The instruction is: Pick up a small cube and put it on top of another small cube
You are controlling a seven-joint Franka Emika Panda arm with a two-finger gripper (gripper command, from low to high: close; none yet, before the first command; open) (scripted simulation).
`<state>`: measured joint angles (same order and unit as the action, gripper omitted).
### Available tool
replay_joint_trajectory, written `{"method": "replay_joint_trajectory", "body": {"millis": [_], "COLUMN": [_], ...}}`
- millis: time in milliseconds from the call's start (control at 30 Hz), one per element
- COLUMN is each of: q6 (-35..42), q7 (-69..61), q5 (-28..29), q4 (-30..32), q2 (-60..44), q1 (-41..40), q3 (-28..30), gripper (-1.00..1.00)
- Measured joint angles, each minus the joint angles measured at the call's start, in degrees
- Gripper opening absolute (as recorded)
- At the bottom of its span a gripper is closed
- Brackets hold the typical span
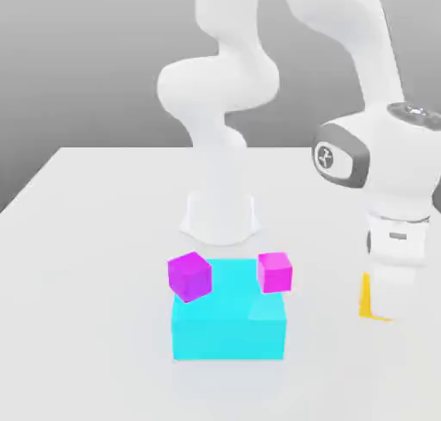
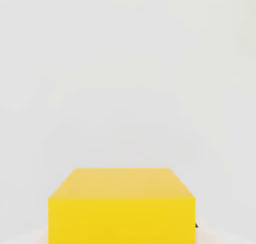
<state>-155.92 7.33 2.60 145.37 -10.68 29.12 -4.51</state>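
Note:
The small yellow cube (image 1: 368, 298) rests on the white table (image 1: 95, 264) at the exterior view's right, and just a narrow strip of it shows beside my hand. My gripper (image 1: 394, 271) hangs low right over it and covers most of it. In the hand view the yellow cube (image 2: 121, 205) looms very close, with its top and one side face showing. A cyan block (image 1: 228, 325), much larger, lies near the table's middle front. Two magenta cubes (image 1: 189, 275) (image 1: 275, 272) sit at its rear corners.
The arm's white base (image 1: 220, 214) stands behind the cyan block. Bare table stretches across the exterior view's left and in front of the cyan block. The table's right edge lies well away from the yellow cube.

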Motion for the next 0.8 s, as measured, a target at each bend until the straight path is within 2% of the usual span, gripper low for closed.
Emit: {"method": "replay_joint_trajectory", "body": {"millis": [467,600,633,800], "q6": [16.0,13.2,11.9,11.9], "q7": [4.8,5.4,5.4,5.4], "q5": [-0.8,-0.8,-0.8,-0.8], "q4": [-29.0,-32.6,-32.8,-32.8], "q2": [-13.0,-19.4,-20.9,-20.9], "q1": [0.9,1.3,1.4,1.4], "q3": [1.5,2.1,2.2,2.2], "gripper": [-1.0,-1.0,1.0,1.0]}}
